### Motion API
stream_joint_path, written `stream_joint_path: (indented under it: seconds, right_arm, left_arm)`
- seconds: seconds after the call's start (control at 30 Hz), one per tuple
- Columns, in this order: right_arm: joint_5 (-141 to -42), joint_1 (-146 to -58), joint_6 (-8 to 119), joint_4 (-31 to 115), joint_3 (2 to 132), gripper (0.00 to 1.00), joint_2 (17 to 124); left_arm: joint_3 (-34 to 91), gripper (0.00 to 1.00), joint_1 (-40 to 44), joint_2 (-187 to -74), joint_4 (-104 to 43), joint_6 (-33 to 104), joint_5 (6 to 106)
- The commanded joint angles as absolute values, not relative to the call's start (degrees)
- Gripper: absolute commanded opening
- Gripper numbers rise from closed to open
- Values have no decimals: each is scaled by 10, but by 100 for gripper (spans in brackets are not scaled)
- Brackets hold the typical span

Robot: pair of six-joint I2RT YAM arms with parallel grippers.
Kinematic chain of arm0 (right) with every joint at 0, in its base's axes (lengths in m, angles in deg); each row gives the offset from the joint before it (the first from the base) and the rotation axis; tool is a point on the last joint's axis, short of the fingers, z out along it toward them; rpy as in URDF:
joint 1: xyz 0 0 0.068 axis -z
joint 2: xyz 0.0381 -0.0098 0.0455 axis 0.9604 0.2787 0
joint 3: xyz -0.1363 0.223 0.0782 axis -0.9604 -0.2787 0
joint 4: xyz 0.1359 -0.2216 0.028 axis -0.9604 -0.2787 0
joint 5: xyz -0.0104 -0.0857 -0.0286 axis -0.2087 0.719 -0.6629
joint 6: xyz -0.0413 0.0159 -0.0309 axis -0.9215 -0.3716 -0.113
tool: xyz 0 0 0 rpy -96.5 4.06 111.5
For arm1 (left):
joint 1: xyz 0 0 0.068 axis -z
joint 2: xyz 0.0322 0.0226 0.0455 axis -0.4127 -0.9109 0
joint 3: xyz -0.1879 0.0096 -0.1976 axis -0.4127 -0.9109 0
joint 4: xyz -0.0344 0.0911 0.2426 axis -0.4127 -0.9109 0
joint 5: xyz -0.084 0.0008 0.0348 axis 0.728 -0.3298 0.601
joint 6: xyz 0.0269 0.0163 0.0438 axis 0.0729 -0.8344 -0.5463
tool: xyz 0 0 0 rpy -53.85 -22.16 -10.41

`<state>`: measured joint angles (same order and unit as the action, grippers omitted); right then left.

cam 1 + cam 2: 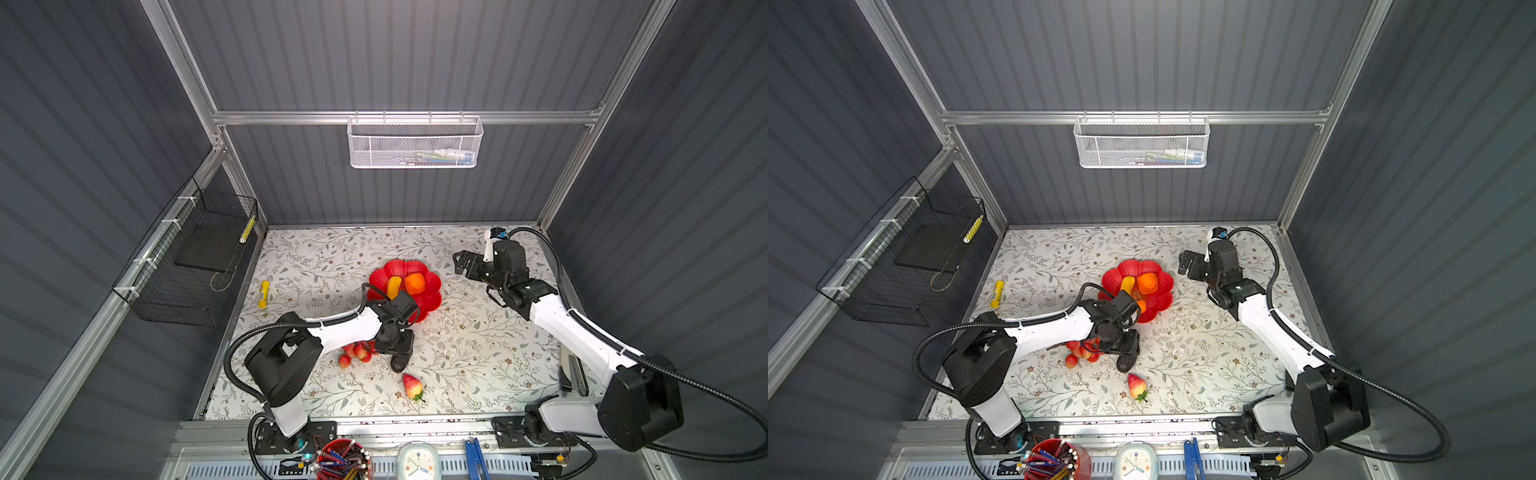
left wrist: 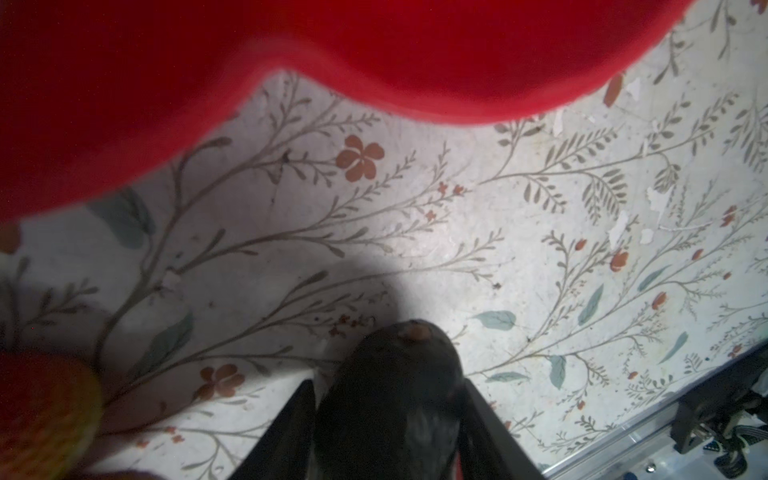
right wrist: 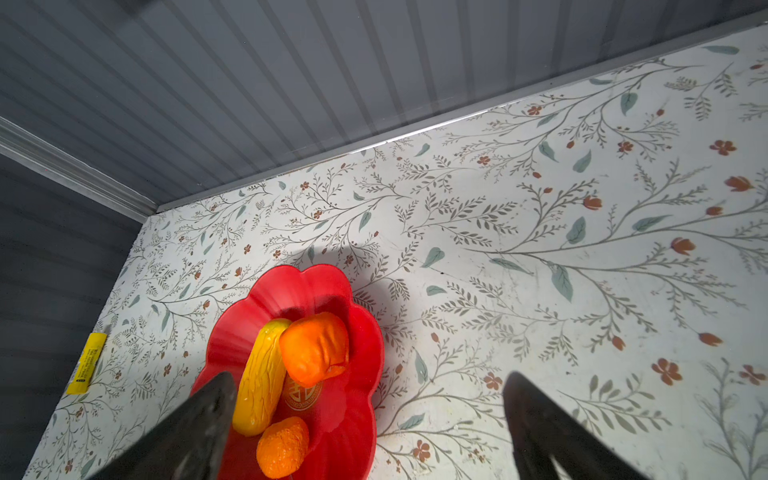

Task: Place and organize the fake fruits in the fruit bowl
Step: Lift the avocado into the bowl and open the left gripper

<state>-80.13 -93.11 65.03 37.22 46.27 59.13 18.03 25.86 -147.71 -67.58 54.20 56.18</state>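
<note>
The red flower-shaped fruit bowl (image 1: pixel 376 277) (image 3: pixel 345 415) holds a yellow oblong fruit (image 1: pixel 394 286) (image 3: pixel 262 374), a blocky orange fruit (image 1: pixel 414 282) (image 3: pixel 316 349) and a small round orange (image 3: pixel 282 446). On the mat in front of the bowl lies the dark avocado (image 1: pixel 399 363) (image 2: pixel 390 399), and my left gripper (image 1: pixel 401 353) (image 2: pixel 388 384) is closing on it, one finger on each side. The red grape-like bunch (image 1: pixel 356 352) sits just left of it, partly under the arm. A strawberry (image 1: pixel 412 386) lies nearer the front. My right gripper (image 1: pixel 461 264) (image 3: pixel 370 376) hangs open and holds nothing, right of the bowl.
A yellow marker tube (image 1: pixel 264 294) lies by the left wall. A black wire basket (image 1: pixel 187 257) hangs on the left wall and a white mesh basket (image 1: pixel 415 143) on the back wall. A red pen cup (image 1: pixel 343 459) and a clock (image 1: pixel 415 461) stand past the front edge.
</note>
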Motion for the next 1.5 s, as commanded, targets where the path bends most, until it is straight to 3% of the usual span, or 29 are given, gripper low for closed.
stream_joint_path:
  seconds: [0.0,0.1,0.33,0.67,1.03,1.27,1.47]
  right_arm:
    - [-810,-925,659,385,452,99,577]
    - [-812,-921,662,390,447,99,578]
    - [-814,-912,668,391,441,99,567]
    - [-816,-906,669,373,422,99,527]
    - [-821,-905,673,347,391,99,487]
    - [-832,-905,671,329,381,99,482]
    - [-868,-908,670,314,364,98,487]
  left_arm:
    - [200,42,262,-1479,-677,538,576]
    - [207,35,261,-1469,-677,529,574]
    - [312,34,260,-1441,-715,459,518]
    - [560,34,219,-1588,-757,348,471]
    - [606,33,188,-1699,-690,331,491]
    - [605,47,188,-1727,-683,335,502]
    - [581,73,188,-1687,-655,331,482]
